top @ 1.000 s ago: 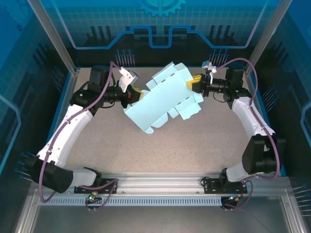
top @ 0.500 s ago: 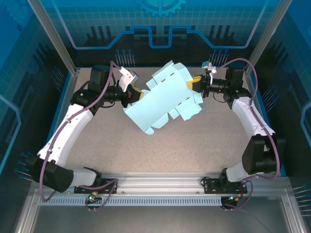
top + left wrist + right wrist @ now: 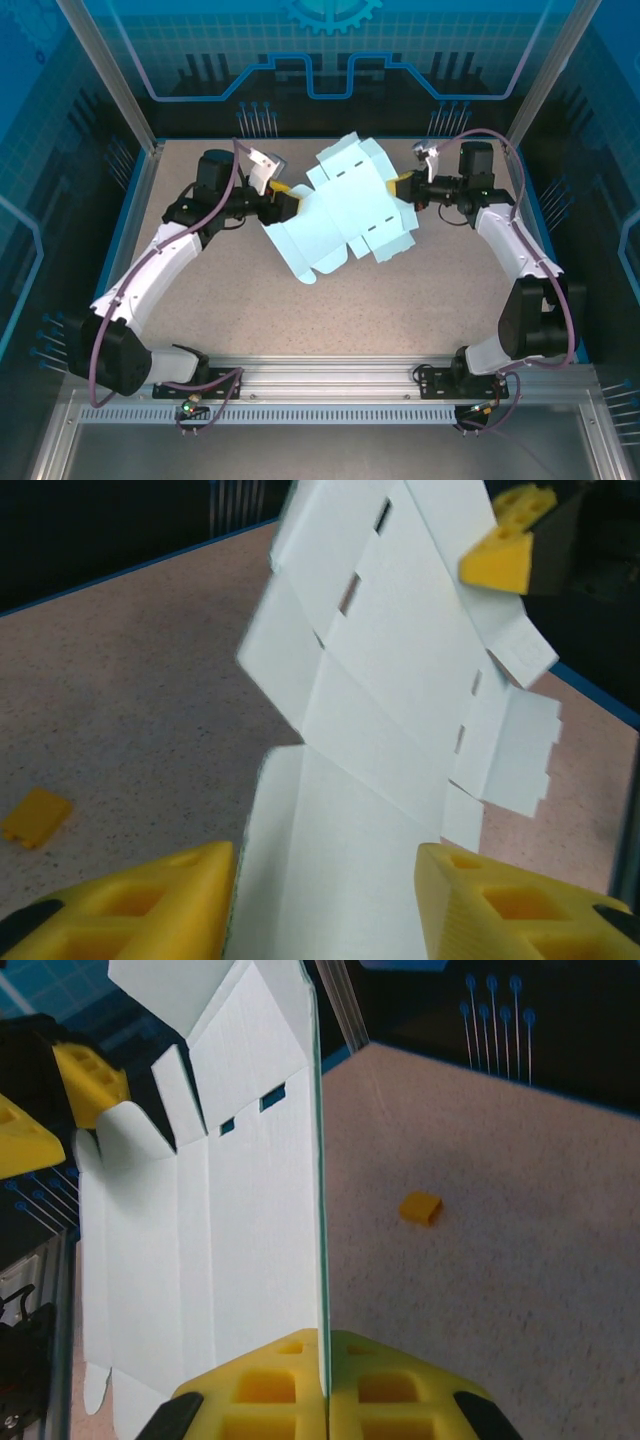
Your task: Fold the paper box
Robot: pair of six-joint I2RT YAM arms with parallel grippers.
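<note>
The paper box is a flat light blue cut-out with flaps and slots, held off the table between the two arms. My right gripper is shut on its right edge; in the right wrist view the card stands edge-on, pinched between the yellow fingertips. My left gripper is at the sheet's left end. In the left wrist view its yellow fingers stand apart with the card lying between them, not pinched.
A tiny yellow bit lies on the speckled table beyond the card, also seen as the yellow bit left of the sheet. Blue enclosure walls and metal posts border the table. The rail runs along the near edge.
My left gripper has opened and let go of the card's left edge, and the left arm has shifted right. The sheet has tipped flatter and moved slightly toward the near edge. The right grip stays.
</note>
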